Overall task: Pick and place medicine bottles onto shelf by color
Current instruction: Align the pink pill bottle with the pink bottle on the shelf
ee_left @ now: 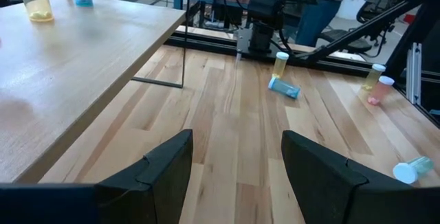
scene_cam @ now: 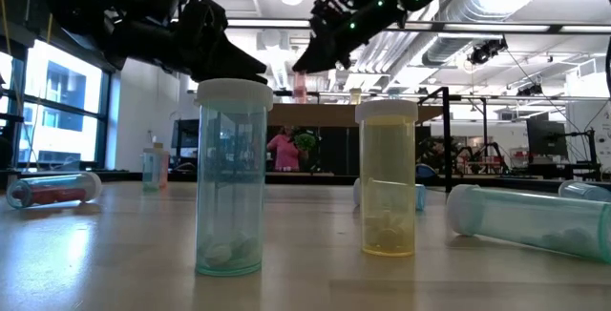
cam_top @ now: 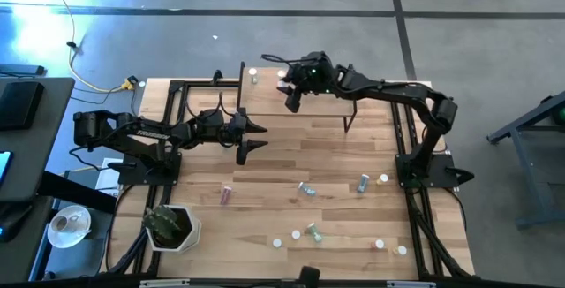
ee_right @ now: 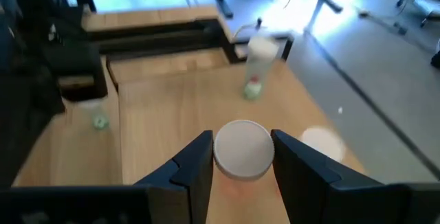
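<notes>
Here the right gripper (cam_top: 292, 96) is above the shelf (cam_top: 300, 109), the small light-wood board on thin black legs at the far side of the table (cam_top: 335, 217), and its two fingers are closed around a white-capped bottle (ee_right: 243, 148). In the right wrist view the round white cap sits exactly between the dark fingers, touching both; the colour of its body is hidden under the cap. On the shelf two more bottles already stand upright: one with a white cap (cam_top: 253, 72) near the far left corner, and another one (cam_top: 282, 74) just beside the right gripper. The left gripper (cam_top: 254, 138) hangs over the bare table in front of the left part of the shelf, with its fingers (ee_left: 168, 165) partly open and nothing between them. The other medicine bottles are scattered on the near half of the table: a pink one (cam_top: 227, 194) lying on its side, a teal one (cam_top: 307, 188) lying near the middle, a blue one (cam_top: 363, 183) lying beside an upright yellow one (cam_top: 382, 179), and some more near the front edge, among them a green one (cam_top: 312, 231). In the low view, a teal bottle (scene_cam: 230, 177) and a yellow bottle (scene_cam: 388, 178) stand upright close to the camera, and a pale teal one (scene_cam: 530, 219) lies on its side at the right. A plant pot (cam_top: 170, 227) stands at the near left corner of the table.
</notes>
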You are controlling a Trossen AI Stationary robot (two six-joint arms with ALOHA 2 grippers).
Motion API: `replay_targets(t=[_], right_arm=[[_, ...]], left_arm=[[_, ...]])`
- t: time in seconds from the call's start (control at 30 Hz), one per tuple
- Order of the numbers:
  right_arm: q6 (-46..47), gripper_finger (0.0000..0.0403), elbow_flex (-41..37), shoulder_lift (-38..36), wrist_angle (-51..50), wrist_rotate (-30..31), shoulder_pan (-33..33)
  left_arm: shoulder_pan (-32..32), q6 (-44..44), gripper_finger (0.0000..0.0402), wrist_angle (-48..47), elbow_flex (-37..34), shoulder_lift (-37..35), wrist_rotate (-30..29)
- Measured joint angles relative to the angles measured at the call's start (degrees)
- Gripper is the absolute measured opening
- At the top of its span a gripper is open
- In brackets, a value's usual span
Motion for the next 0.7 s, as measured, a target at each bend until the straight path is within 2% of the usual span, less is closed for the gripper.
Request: replay_targets(t=[0.7], right_arm=[[0.20, 0.0132, -0.04, 2.19, 0.23, 0.17, -1.00]], left_arm=[[-0.02, -0.10, 0.0214, 0.00, 0.00, 0.00, 0.02]])
